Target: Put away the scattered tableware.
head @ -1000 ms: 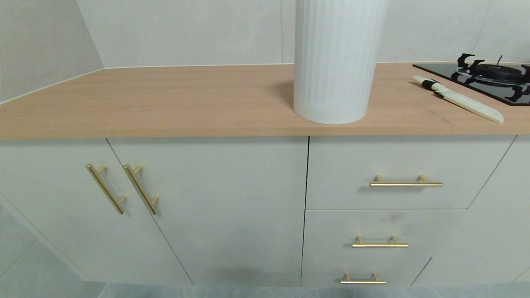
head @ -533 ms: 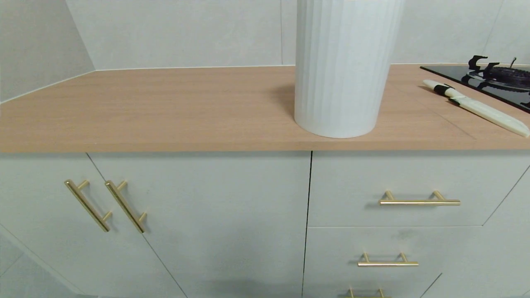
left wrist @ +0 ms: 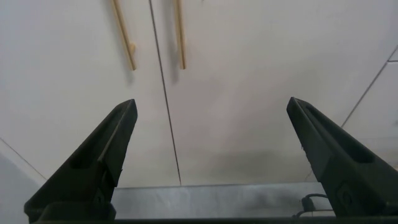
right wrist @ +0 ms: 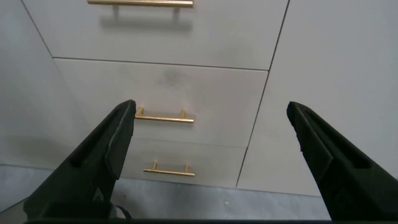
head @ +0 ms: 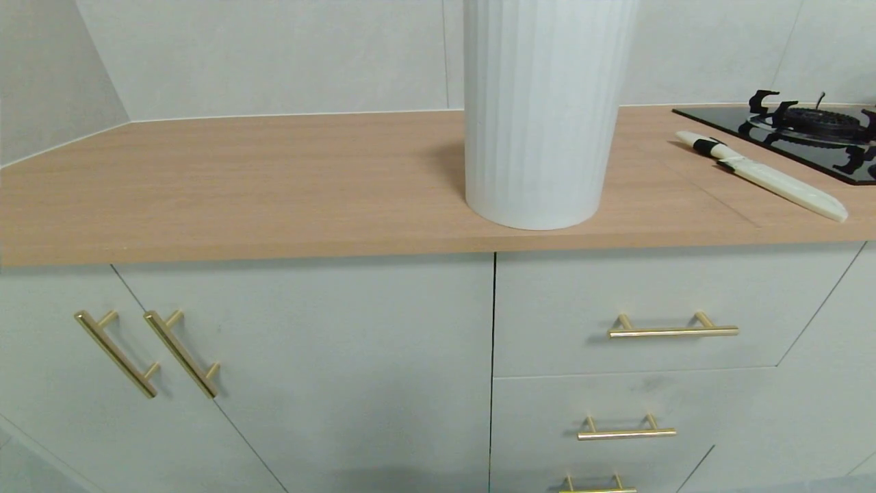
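1. The knife [head: 759,177] lies flat on the counter [head: 274,185], off to my right. It is just beside the hob [head: 807,133] and well apart from the tall white holder [head: 540,116], which stands upright near the front edge.
2. Both arms hang low, below counter level. The left gripper [left wrist: 210,104] faces the doors [left wrist: 249,74] and the right gripper [right wrist: 210,106] faces the drawers [right wrist: 168,81]. Both have fingers spread wide with nothing between them.
3. I judge this is the approach, with nothing picked up yet. The right arm suits the knife, since the knife lies on that side.
4. I'd raise that arm clear of the counter lip before pushing forward, so the fingers don't catch the edge.
5. I'd come down over the far end with the black band, which I take to be the handle, with the jaws across the knife's width.
6. It is thin and flat, so the pads will likely need to graze the wood. I'd go slowly there.
7. I'd keep the swing away from the holder. It is tall, stands close to the edge, and would probably tip if bumped.
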You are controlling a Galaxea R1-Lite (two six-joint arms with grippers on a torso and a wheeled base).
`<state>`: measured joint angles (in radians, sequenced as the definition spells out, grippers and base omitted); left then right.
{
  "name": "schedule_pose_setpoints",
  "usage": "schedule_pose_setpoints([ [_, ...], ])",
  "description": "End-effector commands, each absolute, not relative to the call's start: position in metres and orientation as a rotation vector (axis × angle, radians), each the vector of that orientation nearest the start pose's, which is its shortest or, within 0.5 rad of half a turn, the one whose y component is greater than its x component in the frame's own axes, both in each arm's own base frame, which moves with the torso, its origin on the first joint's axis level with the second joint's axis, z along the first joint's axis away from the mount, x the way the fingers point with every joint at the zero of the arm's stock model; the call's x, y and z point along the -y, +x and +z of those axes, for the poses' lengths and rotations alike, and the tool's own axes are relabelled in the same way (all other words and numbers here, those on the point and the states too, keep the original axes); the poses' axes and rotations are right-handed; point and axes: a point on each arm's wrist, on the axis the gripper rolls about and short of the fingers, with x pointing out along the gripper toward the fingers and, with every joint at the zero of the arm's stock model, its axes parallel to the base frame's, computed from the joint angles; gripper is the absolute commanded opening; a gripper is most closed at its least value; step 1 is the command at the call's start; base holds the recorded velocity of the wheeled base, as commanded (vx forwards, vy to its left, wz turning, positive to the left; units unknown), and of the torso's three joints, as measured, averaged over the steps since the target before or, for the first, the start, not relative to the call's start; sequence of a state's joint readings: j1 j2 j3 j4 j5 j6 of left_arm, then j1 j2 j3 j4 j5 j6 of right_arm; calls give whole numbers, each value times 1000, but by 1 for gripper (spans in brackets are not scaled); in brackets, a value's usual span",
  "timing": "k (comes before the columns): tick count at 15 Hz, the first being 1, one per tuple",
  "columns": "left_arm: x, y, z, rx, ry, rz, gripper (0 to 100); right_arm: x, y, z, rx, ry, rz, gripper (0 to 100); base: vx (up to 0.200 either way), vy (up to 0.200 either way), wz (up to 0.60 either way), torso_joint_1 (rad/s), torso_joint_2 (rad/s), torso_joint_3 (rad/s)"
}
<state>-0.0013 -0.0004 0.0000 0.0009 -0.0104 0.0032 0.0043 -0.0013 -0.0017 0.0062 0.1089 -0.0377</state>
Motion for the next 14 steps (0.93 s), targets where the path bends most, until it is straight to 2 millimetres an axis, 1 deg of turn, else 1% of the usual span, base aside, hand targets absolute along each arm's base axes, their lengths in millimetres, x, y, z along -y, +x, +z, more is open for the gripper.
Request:
schedule_pose_setpoints([
  [1,0,-23,75,0,3,-12,100,-2,-23,75,-2,-38,115,100,0,0,0,0,0,0],
  [3,0,-23,75,-2,3,-12,100,-2,-23,75,-2,-38,114,100,0,0,0,0,0,0],
  [11,0,-23,75,-2,5,-12,100,-2,-23,75,-2,-38,114,100,0,-200,0,3,2,4],
  [14,0,-23,75,-2,5,-12,100,-2,-23,75,-2,-38,114,100,0,0,0,0,0,0],
])
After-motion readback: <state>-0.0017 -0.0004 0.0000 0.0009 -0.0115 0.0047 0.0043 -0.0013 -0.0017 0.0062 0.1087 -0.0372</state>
